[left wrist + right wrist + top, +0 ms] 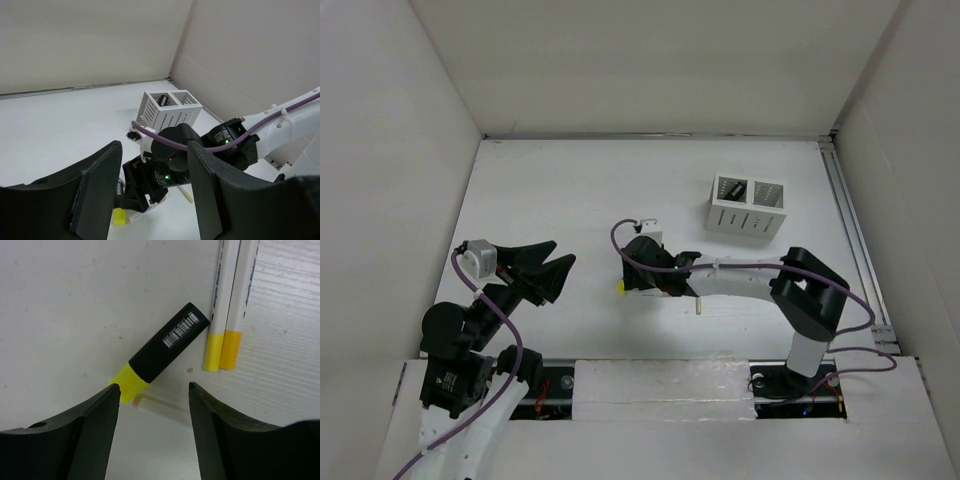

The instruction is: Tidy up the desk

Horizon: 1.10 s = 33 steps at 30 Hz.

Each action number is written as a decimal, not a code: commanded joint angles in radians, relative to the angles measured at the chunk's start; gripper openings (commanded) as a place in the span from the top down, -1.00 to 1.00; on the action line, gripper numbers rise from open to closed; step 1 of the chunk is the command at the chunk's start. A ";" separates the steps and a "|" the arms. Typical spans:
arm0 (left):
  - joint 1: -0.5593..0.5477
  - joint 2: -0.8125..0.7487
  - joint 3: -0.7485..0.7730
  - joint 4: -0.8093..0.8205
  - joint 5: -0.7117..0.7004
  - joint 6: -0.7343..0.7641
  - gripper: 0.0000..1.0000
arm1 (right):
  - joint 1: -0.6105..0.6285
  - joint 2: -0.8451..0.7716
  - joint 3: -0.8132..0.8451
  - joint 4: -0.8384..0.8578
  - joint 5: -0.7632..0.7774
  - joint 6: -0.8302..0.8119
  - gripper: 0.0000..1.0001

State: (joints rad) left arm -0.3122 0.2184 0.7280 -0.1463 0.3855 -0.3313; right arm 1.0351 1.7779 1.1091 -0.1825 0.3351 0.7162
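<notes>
The desk [570, 190] is a white tabletop. My right gripper [628, 282] hangs low over its middle, pointing down, jaws open. In the right wrist view a black highlighter with a yellow cap [160, 352] lies just beyond the right gripper [154, 390]. A pale short stick [160, 407] lies on the desk [60, 300] under the gap, touched by neither finger. Two white pens with yellow ends [226, 310] lie side by side further off. My left gripper [563, 253] stands open and empty to the left, facing the right gripper. The highlighter's yellow cap [119, 216] shows past the left finger [100, 185].
A white slotted two-compartment pen holder [747, 207] stands at the back right, something dark in one compartment. A metal rail [850, 230] runs along the desk's right edge. Tall white walls close in three sides. A pen end [698, 308] shows under the right arm.
</notes>
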 commanded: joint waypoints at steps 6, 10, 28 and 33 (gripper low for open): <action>0.004 0.001 -0.002 0.056 0.013 -0.009 -0.02 | 0.003 0.104 0.126 -0.005 0.105 0.026 -0.18; 0.004 -0.005 -0.004 0.060 0.006 -0.009 -0.02 | 0.003 0.140 0.144 0.000 0.140 0.028 -0.13; 0.004 -0.005 -0.006 0.060 0.009 -0.009 -0.02 | -0.015 0.331 0.314 -0.008 0.137 -0.004 -0.01; 0.004 -0.002 -0.006 0.057 0.010 -0.009 -0.02 | -0.015 0.353 0.359 -0.029 0.180 -0.034 -0.13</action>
State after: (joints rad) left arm -0.3122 0.2184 0.7280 -0.1463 0.3855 -0.3344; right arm 1.0222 2.0937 1.4235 -0.1780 0.4831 0.7086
